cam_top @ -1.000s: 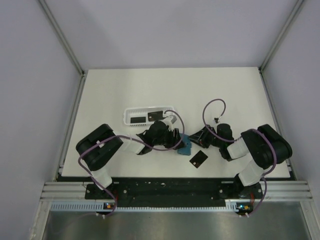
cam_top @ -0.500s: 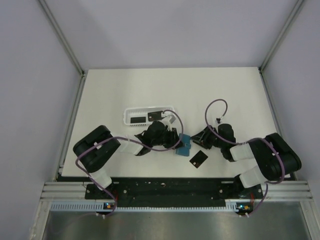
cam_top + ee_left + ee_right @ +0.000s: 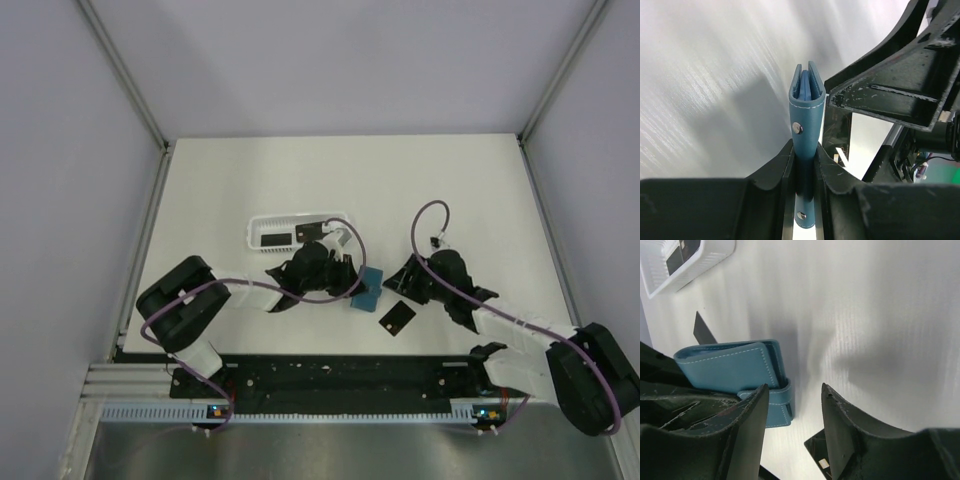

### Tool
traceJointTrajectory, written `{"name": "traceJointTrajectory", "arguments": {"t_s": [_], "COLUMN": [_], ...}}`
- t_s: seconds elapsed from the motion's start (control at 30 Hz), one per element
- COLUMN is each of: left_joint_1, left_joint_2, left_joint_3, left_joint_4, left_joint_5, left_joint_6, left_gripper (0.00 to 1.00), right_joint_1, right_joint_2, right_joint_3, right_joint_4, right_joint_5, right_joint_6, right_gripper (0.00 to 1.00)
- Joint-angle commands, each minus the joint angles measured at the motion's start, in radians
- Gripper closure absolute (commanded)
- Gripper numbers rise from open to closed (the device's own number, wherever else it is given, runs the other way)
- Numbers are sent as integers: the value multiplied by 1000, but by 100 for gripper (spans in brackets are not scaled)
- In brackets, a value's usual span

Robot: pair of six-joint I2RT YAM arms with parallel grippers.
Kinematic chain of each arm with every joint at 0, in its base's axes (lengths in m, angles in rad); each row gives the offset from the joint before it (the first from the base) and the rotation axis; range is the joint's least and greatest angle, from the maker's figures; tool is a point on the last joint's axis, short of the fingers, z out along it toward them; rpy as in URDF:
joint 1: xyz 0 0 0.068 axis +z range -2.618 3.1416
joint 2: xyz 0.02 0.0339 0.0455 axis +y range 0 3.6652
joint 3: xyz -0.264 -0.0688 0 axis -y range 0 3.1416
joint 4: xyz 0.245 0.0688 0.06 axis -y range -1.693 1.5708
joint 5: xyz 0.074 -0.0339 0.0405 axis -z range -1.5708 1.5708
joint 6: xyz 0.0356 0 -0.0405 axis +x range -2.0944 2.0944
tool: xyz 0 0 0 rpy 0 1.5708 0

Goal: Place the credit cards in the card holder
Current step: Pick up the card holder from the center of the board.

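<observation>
Your left gripper (image 3: 805, 152) pinches the card holder (image 3: 805, 117) on edge; drop the spread, empty right gripper (image 3: 794, 390) onto the loose credit card (image 3: 397, 319)

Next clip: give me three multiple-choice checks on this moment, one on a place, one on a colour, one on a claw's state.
1. Where does the black card outside the white basket lie?
A. On the table, just on the near side of the card holder
B. At the far edge
C. On top of the right arm

2. What colour is the card holder?
A. Red
B. Teal-blue
C. White

3. How is the left claw?
A. Open and empty
B. Shut on a black card
C. Shut on the card holder

Answers:
1. A, the top view shows the card flat on the table, just nearer than the holder.
2. B, both wrist views show it teal-blue.
3. C, the left wrist view shows the holder pinched between its fingers.
</observation>
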State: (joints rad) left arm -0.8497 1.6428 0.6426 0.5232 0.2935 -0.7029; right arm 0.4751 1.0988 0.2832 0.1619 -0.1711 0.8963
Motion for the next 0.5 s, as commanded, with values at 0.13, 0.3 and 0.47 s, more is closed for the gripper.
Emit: {"name": "traceJointTrajectory", "arguments": {"t_s": [0.13,0.3,0.47], "left_joint_1": [-18,-37,-55], "left_joint_2": [-43,-66,-84], "left_joint_3": [9,22,37], "left_joint_4": [-2,-48,-91], "left_joint_5": [-20,-63,-106], "left_joint_6": [26,48,74], "left_gripper": [100,100,100], "right_joint_1": [91,117,131], "right_joint_2": [-31,-14,-7], "right_joint_3": [86,111,129], "right_joint_4": [-68,-68,-68], "right_joint_5": [44,53,53], "right_joint_6": [-10,12,27], "right_gripper": [52,52,52]}}
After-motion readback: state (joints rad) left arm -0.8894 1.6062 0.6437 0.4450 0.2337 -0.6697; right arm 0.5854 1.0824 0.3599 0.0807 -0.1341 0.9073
